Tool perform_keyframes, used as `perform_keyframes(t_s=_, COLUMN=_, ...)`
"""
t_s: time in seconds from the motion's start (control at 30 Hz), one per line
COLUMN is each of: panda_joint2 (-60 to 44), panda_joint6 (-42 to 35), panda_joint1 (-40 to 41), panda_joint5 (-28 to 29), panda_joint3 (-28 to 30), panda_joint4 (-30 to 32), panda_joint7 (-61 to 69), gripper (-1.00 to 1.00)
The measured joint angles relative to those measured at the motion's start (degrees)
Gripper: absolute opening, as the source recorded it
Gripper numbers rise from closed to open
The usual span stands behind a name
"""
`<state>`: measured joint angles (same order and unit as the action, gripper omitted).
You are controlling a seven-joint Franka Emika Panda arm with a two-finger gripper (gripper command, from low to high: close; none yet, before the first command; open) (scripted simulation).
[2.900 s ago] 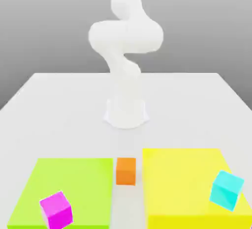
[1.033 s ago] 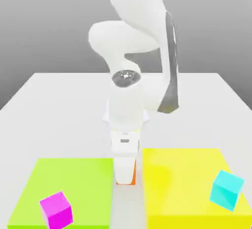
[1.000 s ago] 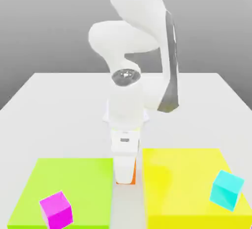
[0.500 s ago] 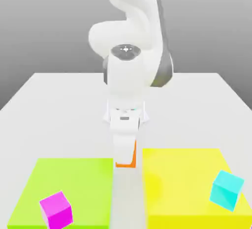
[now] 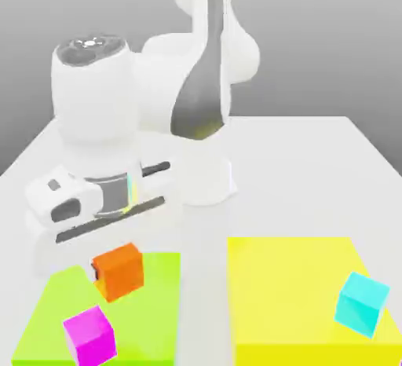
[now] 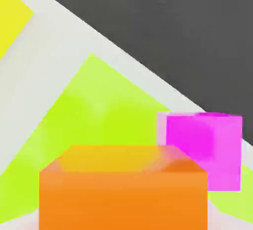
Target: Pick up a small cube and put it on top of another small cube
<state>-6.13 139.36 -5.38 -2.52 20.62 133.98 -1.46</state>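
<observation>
In the exterior view, the white arm [image 5: 161, 93] comes down from the top, bends at a grey-trimmed section and reaches to the exterior view's left, where its upright wrist [image 5: 94, 105] carries the hand [image 5: 106, 227] pointing downward. The hand is turned at an angle, its wide white body slanting from lower at the exterior view's left to higher toward the exterior view's right, with dark slots along it. The gripper [image 5: 116, 271] is closed, pinching the plain orange cube [image 5: 119, 273], which hangs beneath the hand in front of the lime-green slab [image 5: 145, 321] as seen here, turned so that an edge faces forward. The magenta cube [image 5: 89, 337] sits on that slab toward its front, at an angle, near the orange cube and slightly to the exterior view's left of it. On the exterior view's right, the cyan cube [image 5: 362, 304] sits tilted-looking on the yellow slab [image 5: 290, 290]. In the hand view, the orange cube is large and close, its near face square to the camera, overlapping part of the magenta cube behind it; the lime-green slab spreads beyond, with the pale tabletop [image 6: 47, 46] and a corner of the yellow slab.
</observation>
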Motion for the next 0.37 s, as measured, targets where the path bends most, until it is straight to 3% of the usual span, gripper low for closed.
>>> perform_keyframes(t_s=0.07, panda_joint2=-1.7, panda_joint6=-1.4, panda_joint1=0.4, panda_joint5=-1.7, panda_joint3=0.4, panda_joint4=-3.2, panda_joint7=-3.1, gripper=-1.00)
perform_keyframes(t_s=0.17, panda_joint2=-6.7, panda_joint6=3.0, panda_joint1=1.1, panda_joint5=-5.0, panda_joint3=-0.5, panda_joint4=-3.4, panda_joint7=-2.1, gripper=-1.00)
perform_keyframes(t_s=0.2, panda_joint2=-8.2, panda_joint6=4.5, panda_joint1=1.4, panda_joint5=-5.9, panda_joint3=-0.9, panda_joint4=-3.2, panda_joint7=-1.6, gripper=1.00)
perform_keyframes(t_s=0.37, panda_joint2=-8.2, panda_joint6=4.5, panda_joint1=1.4, panda_joint5=-5.9, panda_joint3=-0.9, panda_joint4=-3.2, panda_joint7=-1.6, gripper=1.00)
